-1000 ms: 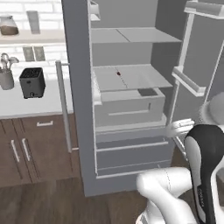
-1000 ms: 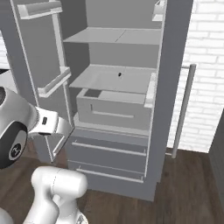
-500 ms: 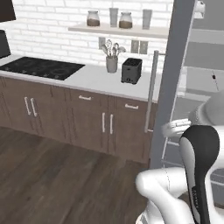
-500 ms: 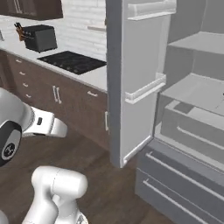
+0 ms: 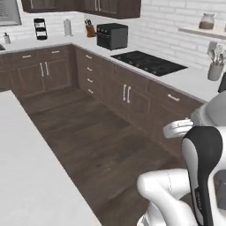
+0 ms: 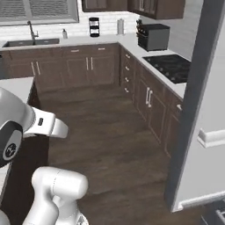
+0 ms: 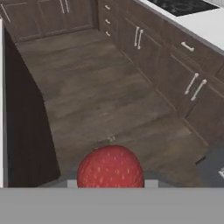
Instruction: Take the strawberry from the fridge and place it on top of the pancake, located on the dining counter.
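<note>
While the strawberry sits between the jaws, which stand partly closed on it, we treat the step in hand as a carry from the fridge to the counter. We judge the grip adequate as long as the jaws hold their present width; squeezing further could bruise a soft fruit, and easing off could drop it onto the wood floor below.

We recommend holding the hand level during the drive and the turn, since the fruit is small and roundish and could roll out of a tilted grip. The pancake is not yet in sight, so we should bring the counter top fully into view before lowering anything.

The strawberry appears bright red with pale seed specks, broad and rounded, with a hint of green stem at its far end. It hangs above the floor, beside the dark base of the counter.
</note>
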